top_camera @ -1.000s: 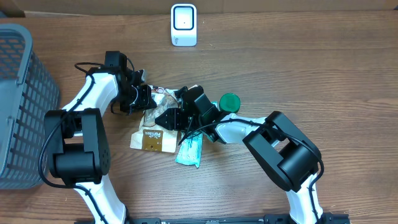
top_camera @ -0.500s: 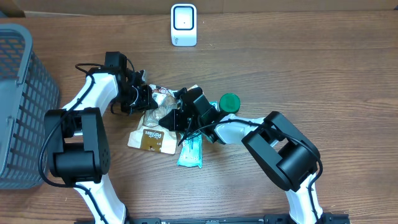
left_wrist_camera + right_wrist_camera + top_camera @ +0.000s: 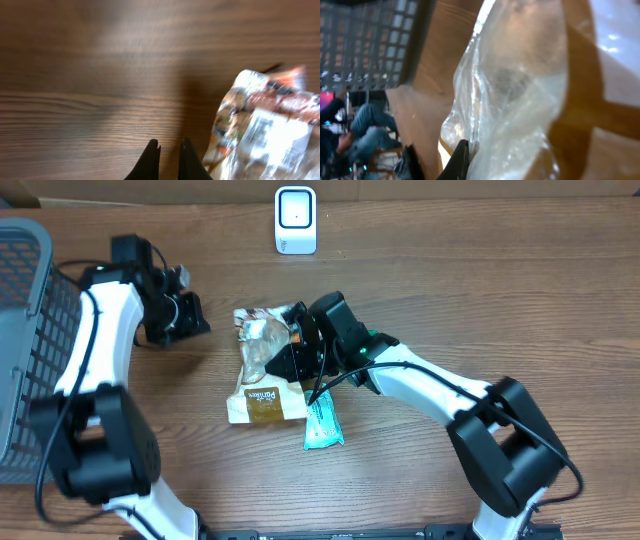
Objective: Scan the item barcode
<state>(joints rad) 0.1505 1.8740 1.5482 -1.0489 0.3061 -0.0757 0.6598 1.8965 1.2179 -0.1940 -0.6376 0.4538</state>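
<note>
Your left arm swung away from the pile over the last second. The left tool [image 3: 190, 320] had been up against the bag [image 3: 258, 340], and it ended over bare surface [image 3: 480, 290] well to the bag's left, nearer the basket [image 3: 30, 300]. Its fingers were drawn together with nothing between them. In your left wrist view only wood lay under them, and the bag sat off to the right, blurred.

Your right tool [image 3: 288, 352] was clamped on the bag's right edge. In the right wrist view, crinkled clear plastic filled most of the frame and pressed against the one finger you could see.

The bag was held up above the middle of the surface, below the scanner [image 3: 296, 220] and well apart from it. You could not make out a barcode on it in any view.

The brown label was on the bag's lower end. The teal packet [image 3: 322, 423] had slid right. It lay just right of the bag's lower end, partly under your right arm.
</note>
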